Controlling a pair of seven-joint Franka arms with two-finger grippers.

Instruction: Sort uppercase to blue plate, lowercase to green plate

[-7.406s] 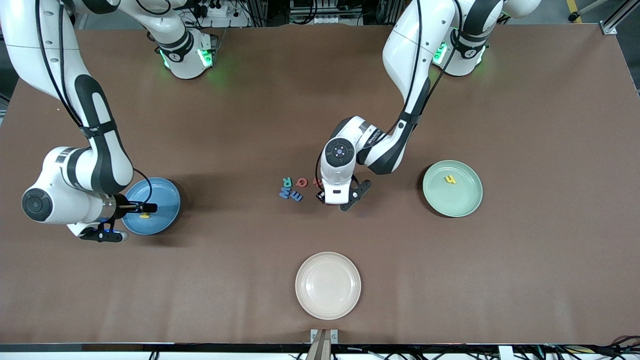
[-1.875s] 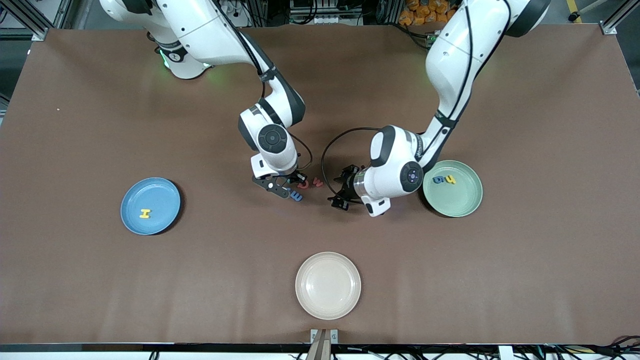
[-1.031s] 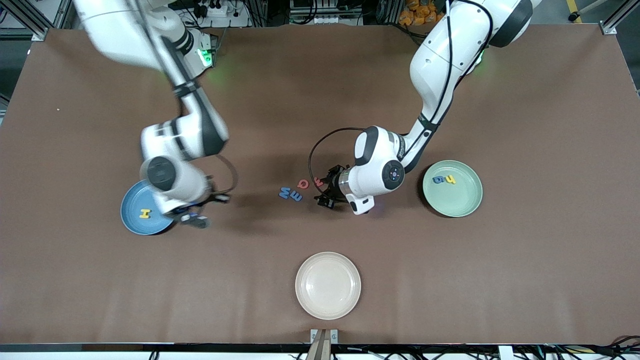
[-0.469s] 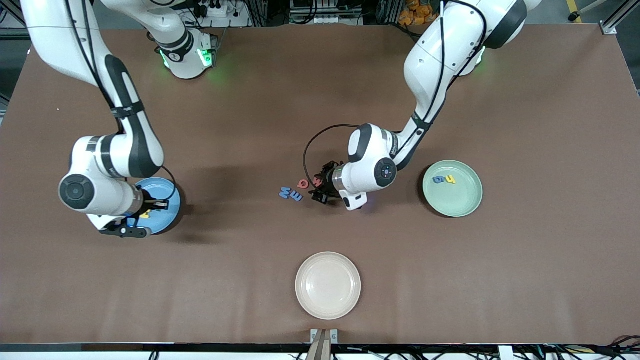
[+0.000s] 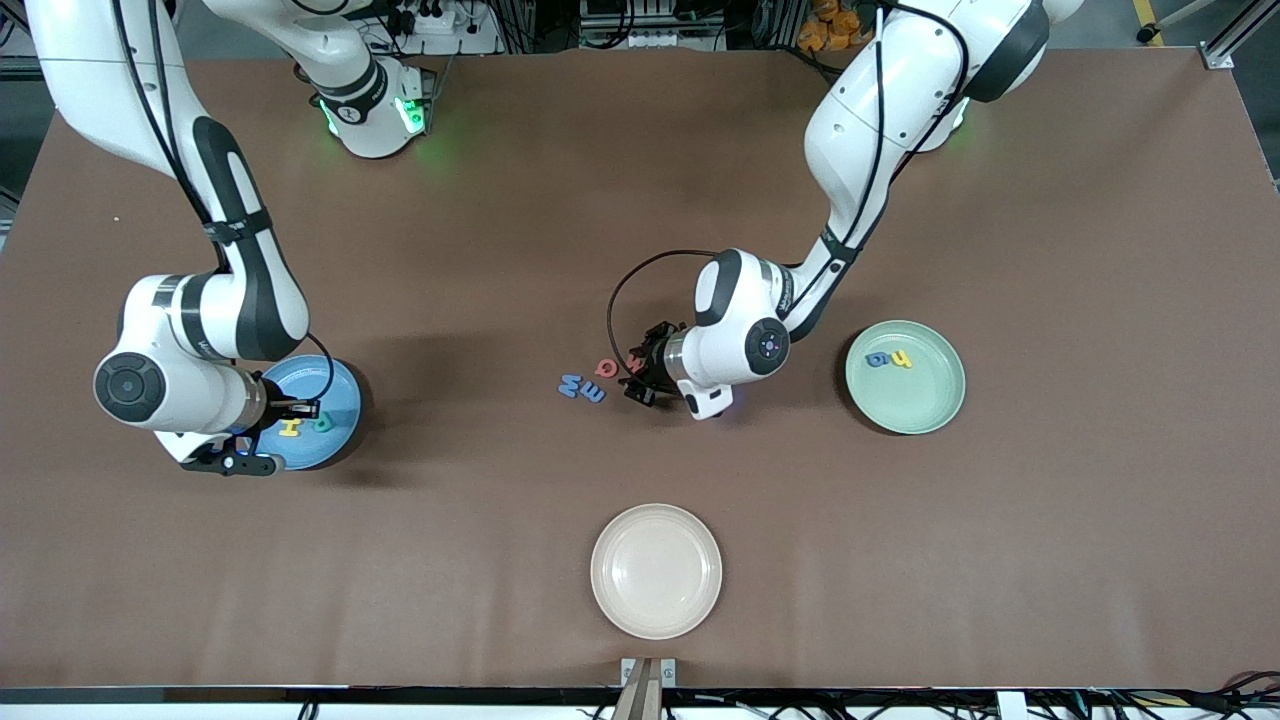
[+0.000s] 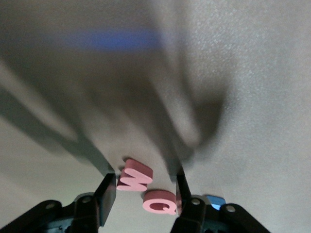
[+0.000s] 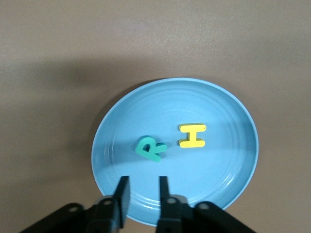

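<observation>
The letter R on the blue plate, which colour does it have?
Green. The R lies beside the yellow H on the blue plate; the right wrist view shows it best.

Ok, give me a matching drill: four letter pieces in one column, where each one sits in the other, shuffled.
Things:
1. green R
2. blue g
3. red w
4. larger blue M

Places:
A. on the green plate
B. on the table, beside the smaller blue m
C. on the blue plate
D. on the table, between the left hand's open fingers

Pairs: 1-C, 2-A, 3-D, 4-B
</observation>
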